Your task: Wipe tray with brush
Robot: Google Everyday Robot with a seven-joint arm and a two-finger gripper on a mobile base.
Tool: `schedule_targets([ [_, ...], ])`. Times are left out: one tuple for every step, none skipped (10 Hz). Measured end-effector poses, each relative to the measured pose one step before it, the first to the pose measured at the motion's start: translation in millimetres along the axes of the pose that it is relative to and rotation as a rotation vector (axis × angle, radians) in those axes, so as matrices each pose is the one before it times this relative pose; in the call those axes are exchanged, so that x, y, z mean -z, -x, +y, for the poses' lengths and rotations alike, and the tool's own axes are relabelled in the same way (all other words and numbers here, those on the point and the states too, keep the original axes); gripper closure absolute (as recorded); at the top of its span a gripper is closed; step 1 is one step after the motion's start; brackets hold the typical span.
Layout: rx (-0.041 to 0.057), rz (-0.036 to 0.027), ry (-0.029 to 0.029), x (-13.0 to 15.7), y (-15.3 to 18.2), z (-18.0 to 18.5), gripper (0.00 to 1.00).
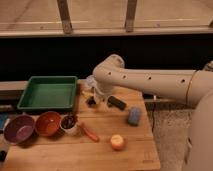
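Note:
The green tray (30,93) sits at the table's back left and holds nothing I can see. My gripper (93,98) hangs from the white arm (150,80) just right of the tray's right rim, well above the table. A small dark shape (91,102) shows at the gripper's tip. It may be the brush, but I cannot tell, and no slim handle shows clearly.
A short black block (116,103) and a blue-grey sponge (133,116) lie right of the gripper. A purple bowl (19,128), an orange bowl (47,123) and a small cup (69,124) stand in front of the tray. A red stick (90,132) and an orange fruit (117,142) lie near the front.

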Motion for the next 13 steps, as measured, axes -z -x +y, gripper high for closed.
schedule_targets([
  [0.00188, -0.00429, -0.00721, 1.08, 4.05, -1.08, 1.0],
  [0.00066, -0.00161, -0.00226, -0.01, 1.61, -0.56, 1.0],
  [-0.00203, 0.00187, 0.00162, -2.74, 0.21, -0.07, 1.0],
  [-0.00416, 0.00008, 0.0004, -1.89, -0.38, -0.89, 1.0],
  [-0.0049, -0.00161, -0.00353, -1.07, -0.47, -1.83, 1.0],
  [-0.0002, -0.00421, -0.00752, 1.54, 1.24, -1.4, 1.0],
  [0.0028, -0.00885, -0.01556, 6.14, 5.3, -2.86, 1.0],
  [0.00338, -0.00693, -0.01455, 4.66, 5.71, -3.32, 1.0],
  [0.0041, -0.00963, -0.01188, 5.87, 7.81, -2.14, 1.0],
  [0.01035, -0.01125, -0.01453, 6.82, 8.99, -0.89, 1.0],
  [0.01281, -0.01231, -0.01772, 9.61, 10.4, -2.09, 1.0],
  [0.00925, -0.00766, -0.01229, 5.27, 6.85, -1.6, 1.0],
  [0.00839, -0.00643, -0.00958, 3.91, 5.8, -0.68, 1.0],
])
